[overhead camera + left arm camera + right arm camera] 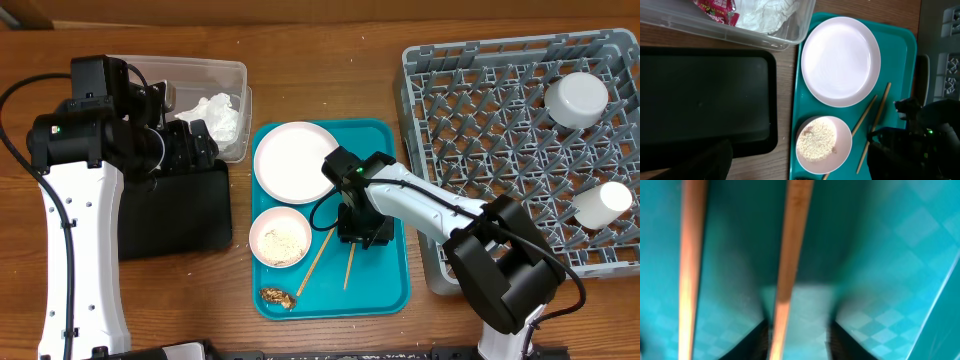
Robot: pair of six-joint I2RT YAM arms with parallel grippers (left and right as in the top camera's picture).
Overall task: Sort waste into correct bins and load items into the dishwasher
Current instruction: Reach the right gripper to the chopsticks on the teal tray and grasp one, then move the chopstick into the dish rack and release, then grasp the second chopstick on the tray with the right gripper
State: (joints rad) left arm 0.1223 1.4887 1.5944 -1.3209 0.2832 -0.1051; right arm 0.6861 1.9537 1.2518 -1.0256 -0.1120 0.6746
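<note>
My right gripper (362,232) is down on the teal tray (385,290), open, its fingers (800,342) on either side of one wooden chopstick (790,245). The second chopstick (690,265) lies to its left. Both chopsticks (318,262) also show in the overhead view. The white plate (293,160) and the small white bowl (280,238) holding rice sit on the teal tray, with a brown food scrap (276,296) at its front. My left gripper (190,150) is open and empty over the black tray (175,215). The clear tub (232,75) holds white tissue (215,115) and the red wrapper (715,7).
The grey dish rack (470,120) stands at the right with a pale upturned bowl (577,98) and a white cup (602,203) in it. My right arm reaches from the front right across the teal tray's right edge.
</note>
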